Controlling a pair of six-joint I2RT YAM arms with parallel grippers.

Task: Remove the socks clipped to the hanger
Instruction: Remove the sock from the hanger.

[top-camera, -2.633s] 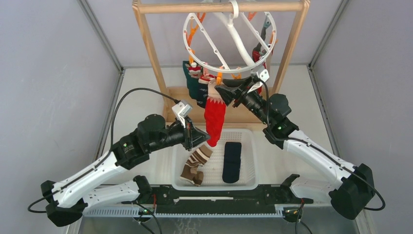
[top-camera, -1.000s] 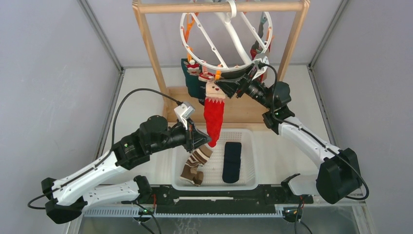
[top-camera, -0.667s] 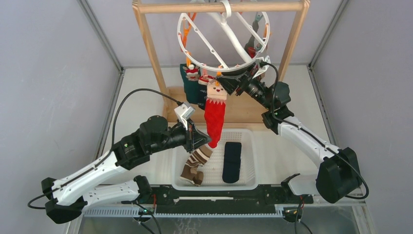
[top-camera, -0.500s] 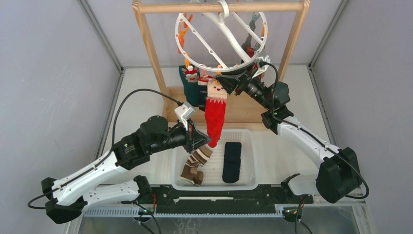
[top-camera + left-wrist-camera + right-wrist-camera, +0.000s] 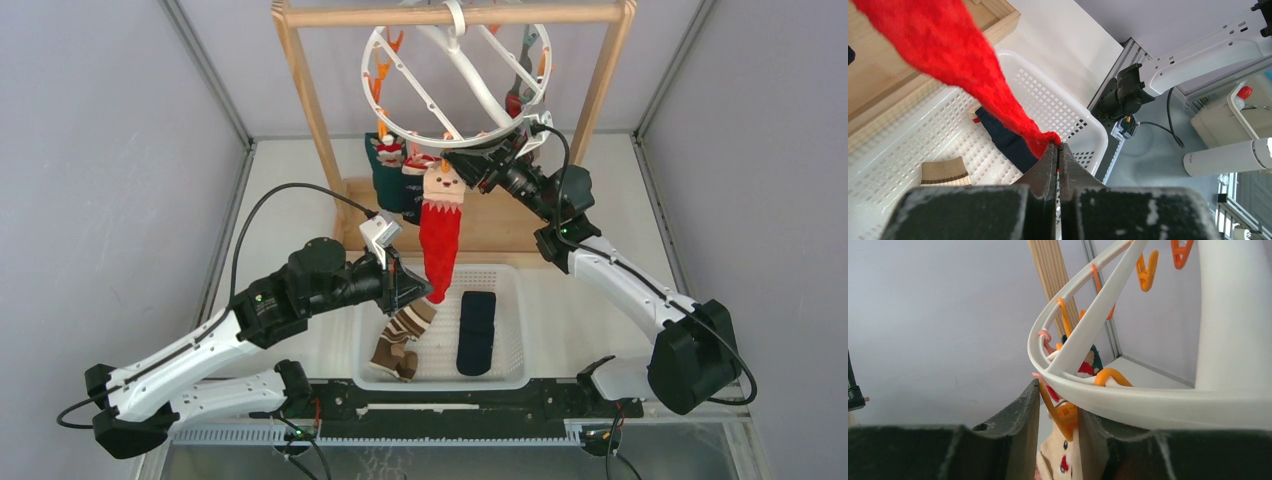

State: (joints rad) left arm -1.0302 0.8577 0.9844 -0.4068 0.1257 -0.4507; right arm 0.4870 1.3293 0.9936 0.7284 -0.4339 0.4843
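Note:
A red sock (image 5: 440,240) with a cream face at its top hangs from an orange clip (image 5: 1066,415) on the white round hanger (image 5: 430,141). My left gripper (image 5: 428,290) is shut on the sock's red toe (image 5: 1045,140), just above the basket. My right gripper (image 5: 452,160) reaches up under the hanger's rim (image 5: 1158,402). Its two fingers press on either side of that orange clip, and the cream face (image 5: 1060,455) shows below them. Dark green socks (image 5: 385,175) with Christmas figures hang behind on the left of the ring.
A white basket (image 5: 510,300) sits between the arms and holds a brown-and-cream striped sock (image 5: 400,335) and a navy sock (image 5: 477,330). The hanger hooks over a wooden frame rack (image 5: 310,100), whose base lies behind the basket. Orange clips (image 5: 1145,272) dangle from the ring.
My right gripper's jaws have narrowed onto the orange clip. The hanger ring has swung and tilted a little to the left. My left gripper has stayed put, holding the red toe.

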